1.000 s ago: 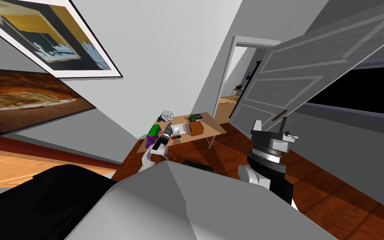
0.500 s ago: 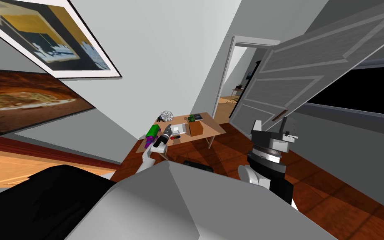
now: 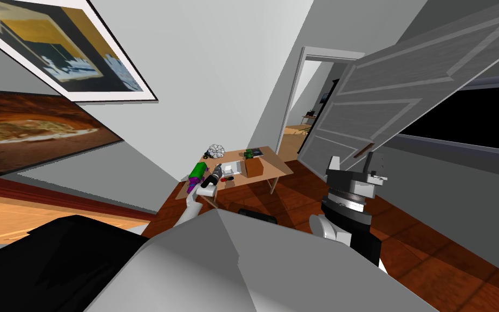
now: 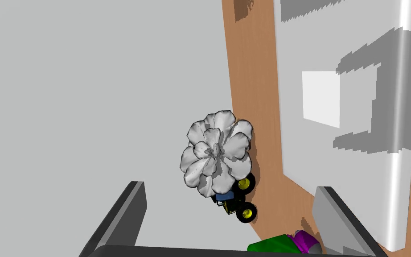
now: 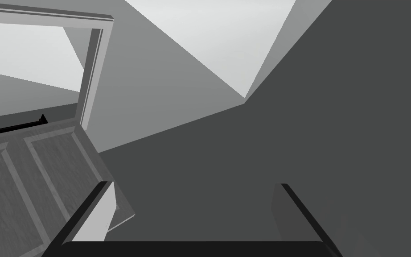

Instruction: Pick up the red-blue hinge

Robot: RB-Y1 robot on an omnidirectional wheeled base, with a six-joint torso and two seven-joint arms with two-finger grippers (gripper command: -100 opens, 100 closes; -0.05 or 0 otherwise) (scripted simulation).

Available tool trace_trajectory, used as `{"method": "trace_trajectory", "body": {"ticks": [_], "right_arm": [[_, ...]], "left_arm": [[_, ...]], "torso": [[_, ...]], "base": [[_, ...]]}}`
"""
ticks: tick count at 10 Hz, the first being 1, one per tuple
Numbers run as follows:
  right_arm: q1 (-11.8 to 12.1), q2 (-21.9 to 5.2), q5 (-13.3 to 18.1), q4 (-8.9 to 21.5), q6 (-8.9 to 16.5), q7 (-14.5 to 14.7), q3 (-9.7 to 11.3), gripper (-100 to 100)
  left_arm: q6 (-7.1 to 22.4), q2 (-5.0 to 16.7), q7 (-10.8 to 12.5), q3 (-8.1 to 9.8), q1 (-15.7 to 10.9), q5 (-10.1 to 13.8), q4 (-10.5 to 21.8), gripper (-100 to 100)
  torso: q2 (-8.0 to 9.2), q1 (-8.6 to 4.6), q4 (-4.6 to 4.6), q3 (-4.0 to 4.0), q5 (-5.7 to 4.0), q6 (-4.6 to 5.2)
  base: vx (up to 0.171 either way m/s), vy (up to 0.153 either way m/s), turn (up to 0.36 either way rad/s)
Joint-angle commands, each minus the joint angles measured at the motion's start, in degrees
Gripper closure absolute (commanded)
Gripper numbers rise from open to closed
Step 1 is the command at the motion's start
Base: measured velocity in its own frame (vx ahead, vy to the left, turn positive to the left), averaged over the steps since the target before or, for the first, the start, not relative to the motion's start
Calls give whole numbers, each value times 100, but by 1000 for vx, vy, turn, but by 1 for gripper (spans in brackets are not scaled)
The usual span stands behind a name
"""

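Note:
A small red and dark hinge (image 3: pixel 227 178) lies near the front of the wooden table (image 3: pixel 273 165), just beside my left hand. My left gripper (image 3: pixel 219 166) hovers over the table's left part, open and holding nothing. In the left wrist view its fingers (image 4: pixel 126 213) point towards the table's back edge. Between and beyond them are a white flower-shaped ornament (image 4: pixel 215 154), a small toy tractor (image 4: pixel 238 201) and the tip of a green and purple object (image 4: pixel 287 244). My right gripper (image 3: pixel 353 165) is raised at my right side, away from the table, and is open.
On the table also lie a flat white sheet-like thing (image 4: pixel 347 89), a brown box (image 3: pixel 254 167) with a green item behind it, and the green and purple object (image 3: pixel 197 172). A grey door (image 3: pixel 405 92) stands open on the right beside a doorway (image 3: pixel 310 103).
My left hand has shifted slightly back and left over the table. The right arm is unchanged.

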Motion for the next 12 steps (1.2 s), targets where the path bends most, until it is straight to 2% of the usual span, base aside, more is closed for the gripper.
{"method": "trace_trajectory", "body": {"ticks": [1,2,3,4,5,6,7,9,10,12], "right_arm": [[0,0,0,0,0,0,0,0],[0,0,0,0,0,0,0,0],[0,0,0,0,0,0,0,0],[0,0,0,0,0,0,0,0],[0,0,0,0,0,0,0,0],[0,0,0,0,0,0,0,0],[0,0,0,0,0,0,0,0],[0,0,0,0,0,0,0,0],[0,0,0,0,0,0,0,0],[0,0,0,0,0,0,0,0]], "left_arm": [[193,26,3,22,-56,6,140,-100],[438,52,-12,61,-183,12,344,-100],[479,52,-12,61,-183,12,344,-100],[716,70,-41,95,-311,23,549,-100],[749,70,-41,95,-311,23,549,-100],[965,79,-83,123,-439,40,755,-100],[1001,79,-83,123,-439,40,755,-100],[1382,74,-205,164,-693,88,1123,-100],[1456,74,-205,164,-693,88,1163,-100],[1809,33,-368,185,-938,153,1560,-100]], "torso": [[0,0,0,0,0,0],[1,1,0,1,0,0],[1,3,0,1,1,-1],[2,3,0,1,1,0],[0,4,0,0,1,0],[0,5,0,0,1,0],[-2,7,-1,-1,2,0],[-1,9,0,-1,2,0],[-5,11,-1,-3,3,0],[-4,12,-1,-3,3,0]], "base": [[16,-10,4],[18,-5,7],[16,-5,5],[22,-5,8],[20,-2,6],[25,5,8],[20,5,1],[30,13,14],[31,14,4],[34,24,14]]}}
